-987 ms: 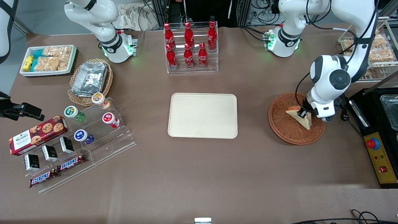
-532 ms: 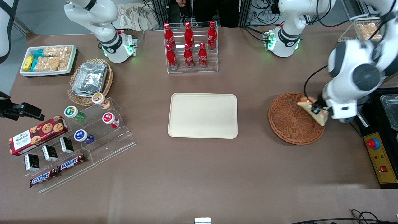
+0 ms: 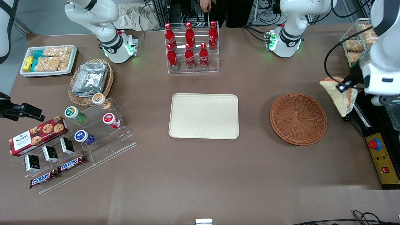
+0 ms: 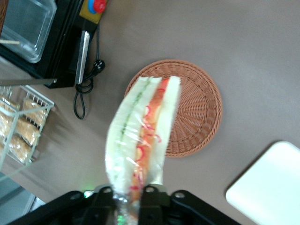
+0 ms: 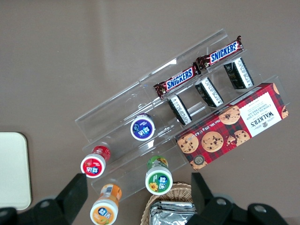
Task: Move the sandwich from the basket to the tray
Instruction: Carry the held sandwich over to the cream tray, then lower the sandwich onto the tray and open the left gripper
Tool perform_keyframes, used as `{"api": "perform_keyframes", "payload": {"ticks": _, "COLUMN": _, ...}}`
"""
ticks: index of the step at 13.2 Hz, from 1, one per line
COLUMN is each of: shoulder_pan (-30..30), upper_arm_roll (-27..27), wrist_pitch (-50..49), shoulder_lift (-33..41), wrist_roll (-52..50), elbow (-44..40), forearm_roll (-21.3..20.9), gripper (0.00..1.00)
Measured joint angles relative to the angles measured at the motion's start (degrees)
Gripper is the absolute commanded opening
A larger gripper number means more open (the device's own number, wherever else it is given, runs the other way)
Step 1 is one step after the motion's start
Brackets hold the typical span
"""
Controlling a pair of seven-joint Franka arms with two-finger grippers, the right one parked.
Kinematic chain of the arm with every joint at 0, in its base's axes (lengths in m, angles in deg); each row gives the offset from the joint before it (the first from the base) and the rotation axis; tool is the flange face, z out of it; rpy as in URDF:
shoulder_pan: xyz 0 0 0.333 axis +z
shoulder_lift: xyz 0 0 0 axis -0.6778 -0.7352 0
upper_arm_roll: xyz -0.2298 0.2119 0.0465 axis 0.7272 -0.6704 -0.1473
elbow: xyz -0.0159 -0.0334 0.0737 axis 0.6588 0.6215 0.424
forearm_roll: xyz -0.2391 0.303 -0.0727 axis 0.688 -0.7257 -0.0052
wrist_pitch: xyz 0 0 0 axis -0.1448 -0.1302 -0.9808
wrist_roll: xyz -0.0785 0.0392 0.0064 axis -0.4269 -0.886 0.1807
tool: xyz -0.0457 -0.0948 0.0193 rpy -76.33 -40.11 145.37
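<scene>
Above desk (image 3: 187,175) at working arm's end: gripper (image 3: 341,87) pinching sandwich (image 3: 339,95), lifted clear of basket (image 3: 298,118). Wrist view shows filling layers; front doesn't. Tray (image 3: 203,116) bare.

This is a robotics lab dressed up as a little shop counter: two white arm bases (image 3: 115,47) bolted to a brown-covered table (image 3: 200,175), cables (image 3: 265,6) trailing off toward metal framing. Shop goods sit on display, with red cola bottles (image 3: 190,43) in a clear rack and Snickers bars (image 3: 71,163) on acrylic steps. There's an emergency-stop control box (image 3: 382,156) at the working arm's end.
</scene>
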Motion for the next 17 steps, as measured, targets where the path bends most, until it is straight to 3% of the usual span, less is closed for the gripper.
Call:
{"api": "perform_keyframes", "payload": {"ticks": 3, "shoulder_pan": -0.2, "upper_arm_roll": 9.0, "wrist_pitch": -0.4, "shoulder_lift": -2.4, "wrist_roll": 3.2, "elbow": 0.3, "forearm_roll": 0.3, "gripper": 0.11}}
{"api": "perform_keyframes", "payload": {"ticks": 7, "shoulder_pan": -1.8, "upper_arm_roll": 21.6, "wrist_pitch": 4.6, "shoulder_lift": -11.8, "wrist_roll": 2.8, "elbow": 1.3, "forearm_roll": -0.5, "gripper": 0.10}}
{"api": "perform_keyframes", "payload": {"ticks": 14, "shoulder_pan": -13.4, "upper_arm_roll": 22.7, "wrist_pitch": 23.6, "shoulder_lift": -31.8, "wrist_roll": -11.0, "elbow": 1.9, "forearm_roll": -10.4, "gripper": 0.10}}
{"api": "perform_keyframes", "payload": {"ticks": 15, "shoulder_pan": -14.1, "upper_arm_roll": 22.7, "wrist_pitch": 25.2, "shoulder_lift": -34.2, "wrist_roll": -13.2, "elbow": 1.9, "forearm_roll": -12.2, "gripper": 0.17}}
{"api": "perform_keyframes", "payload": {"ticks": 17, "shoulder_pan": -15.0, "upper_arm_roll": 22.7, "wrist_pitch": 27.1, "shoulder_lift": -38.2, "wrist_roll": -15.9, "elbow": 2.0, "forearm_roll": -15.7, "gripper": 0.99}}
